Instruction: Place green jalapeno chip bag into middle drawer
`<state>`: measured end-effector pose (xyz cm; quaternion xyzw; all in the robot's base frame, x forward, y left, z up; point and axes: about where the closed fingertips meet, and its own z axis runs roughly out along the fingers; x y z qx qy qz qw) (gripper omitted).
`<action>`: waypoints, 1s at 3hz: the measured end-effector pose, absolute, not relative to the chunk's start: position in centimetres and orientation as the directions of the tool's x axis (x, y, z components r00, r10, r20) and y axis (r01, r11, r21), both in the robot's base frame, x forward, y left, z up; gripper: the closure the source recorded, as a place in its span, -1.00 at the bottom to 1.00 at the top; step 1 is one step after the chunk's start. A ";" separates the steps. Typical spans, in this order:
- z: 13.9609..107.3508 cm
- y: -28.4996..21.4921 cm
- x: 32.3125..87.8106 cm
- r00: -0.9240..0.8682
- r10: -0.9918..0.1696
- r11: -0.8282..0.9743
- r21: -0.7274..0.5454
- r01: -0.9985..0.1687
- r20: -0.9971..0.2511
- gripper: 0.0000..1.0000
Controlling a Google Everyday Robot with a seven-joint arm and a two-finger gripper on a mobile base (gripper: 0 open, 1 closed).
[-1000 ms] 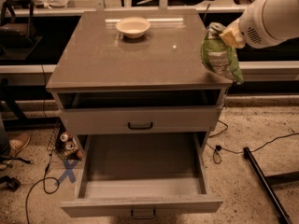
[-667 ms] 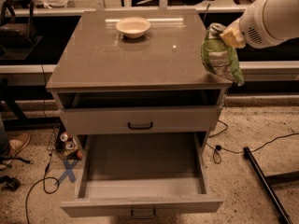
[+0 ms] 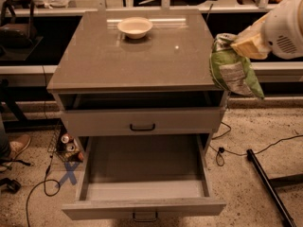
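The green jalapeno chip bag [image 3: 233, 71] hangs crinkled in the air at the cabinet top's right edge, just off its front right corner. My gripper [image 3: 242, 44] comes in from the upper right on a white arm and is shut on the bag's top. The middle drawer [image 3: 142, 207] is pulled fully open below, showing a plain grey inside, with its dark handle at the bottom edge. The bag is above and to the right of the drawer's opening.
A cream bowl [image 3: 135, 27] stands at the back of the cabinet top [image 3: 118, 65]. The upper drawer front [image 3: 142, 122] with a black handle is closed. Cables, cans and a blue X lie on the floor at left. A black bar [image 3: 267, 186] lies on the floor at right.
My gripper and the bag have shifted slightly right, from over the top's right edge to just off it. The drawer and bowl have not moved.
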<state>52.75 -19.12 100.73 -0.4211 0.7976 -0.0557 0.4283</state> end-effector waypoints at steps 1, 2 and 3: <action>96.8 -19.3 49.2 -0.273 -0.790 0.542 -0.415 -0.731 -0.549 1.00; 89.5 -20.2 48.2 -0.316 -0.840 0.484 -0.348 -0.803 -0.441 1.00; 89.5 -20.2 48.2 -0.316 -0.840 0.484 -0.348 -0.803 -0.440 1.00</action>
